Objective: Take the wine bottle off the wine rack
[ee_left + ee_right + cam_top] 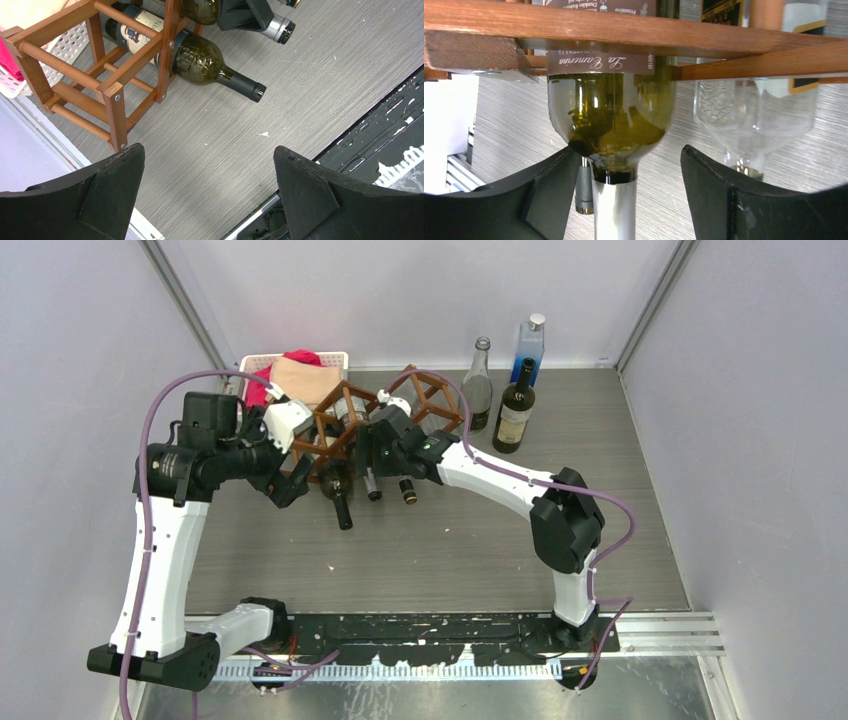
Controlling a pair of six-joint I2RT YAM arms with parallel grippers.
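The brown wooden wine rack stands at the back middle with several bottles lying in its cells, necks toward me. My right gripper is open at the rack's front. In the right wrist view its jaws straddle the silver-foiled neck of a green wine bottle under the rack's bars; the neck is nearer the left finger, with a gap on the right. My left gripper is open and empty by the rack's left end; it hovers above bare table, near a dark bottle in the rack.
A white plastic basket with red and tan cloths sits behind the rack's left end. Three upright bottles stand at the back right: a clear one, a dark labelled one and a blue one. A clear bottle lies beside the green one.
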